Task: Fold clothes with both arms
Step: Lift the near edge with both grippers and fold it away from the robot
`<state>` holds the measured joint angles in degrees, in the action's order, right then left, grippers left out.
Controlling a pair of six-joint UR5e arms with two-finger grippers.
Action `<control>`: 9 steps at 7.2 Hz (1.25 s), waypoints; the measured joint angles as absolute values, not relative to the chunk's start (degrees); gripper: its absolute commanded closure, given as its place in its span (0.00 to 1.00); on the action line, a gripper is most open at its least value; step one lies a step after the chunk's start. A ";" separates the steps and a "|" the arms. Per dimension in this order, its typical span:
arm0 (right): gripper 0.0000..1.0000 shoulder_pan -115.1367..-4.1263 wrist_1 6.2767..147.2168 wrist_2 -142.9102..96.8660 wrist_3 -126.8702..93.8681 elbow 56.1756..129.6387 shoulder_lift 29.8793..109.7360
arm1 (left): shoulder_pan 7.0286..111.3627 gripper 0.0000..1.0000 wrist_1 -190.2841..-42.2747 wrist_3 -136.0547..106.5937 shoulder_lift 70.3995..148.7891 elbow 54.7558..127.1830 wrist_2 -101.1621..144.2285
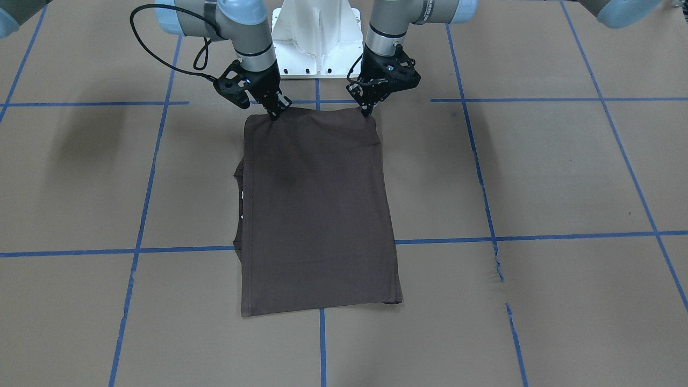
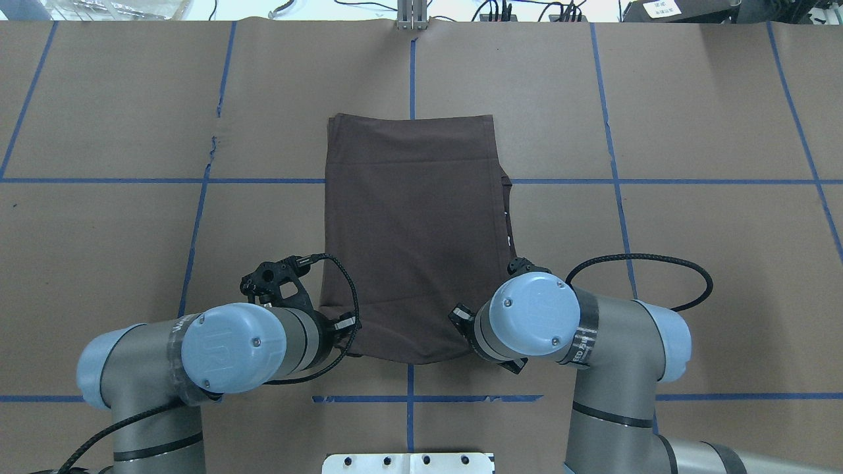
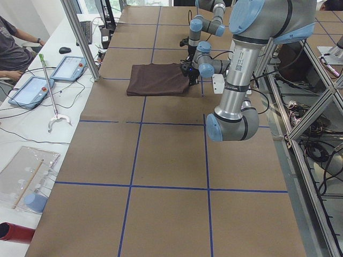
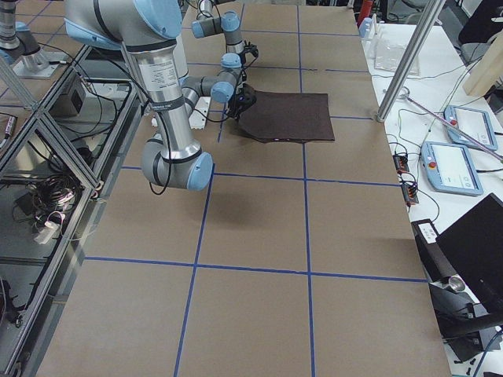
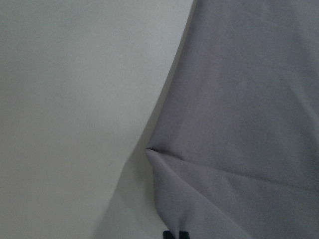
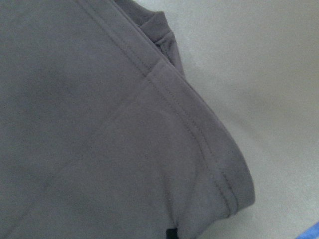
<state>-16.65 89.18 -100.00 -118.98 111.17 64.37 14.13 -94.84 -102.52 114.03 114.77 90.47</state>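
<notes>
Dark brown-grey knit T-shirt (image 1: 317,215) lies folded into a long rectangle mid-table on the brown paper table cover (image 1: 537,172). You have the left gripper (image 1: 368,111) and right gripper (image 1: 277,113) each pinched on a robot-side corner, probably so that edge lifts evenly for the next fold. Both grippers are closed on the cloth.

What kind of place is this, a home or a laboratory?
Probably a robotics laboratory: grey-metal jointed robot arms, left and right, hold a dark brown-grey T-shirt on a brown paper-covered table gridded with blue tape; touchscreen control pendants lie on a side bench.
</notes>
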 measured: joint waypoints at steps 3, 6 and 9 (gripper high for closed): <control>1.00 -13.79 89.25 -100.00 -119.00 115.28 65.41 | 7.61 1.00 -93.25 -103.26 109.26 122.36 90.36; 1.00 -13.41 89.12 -101.06 -118.79 116.70 65.43 | 5.79 1.00 -92.64 -103.36 108.43 126.37 91.07; 1.00 -22.18 88.92 -104.97 -111.70 114.15 64.08 | 16.64 1.00 -92.49 -99.94 111.73 123.82 94.81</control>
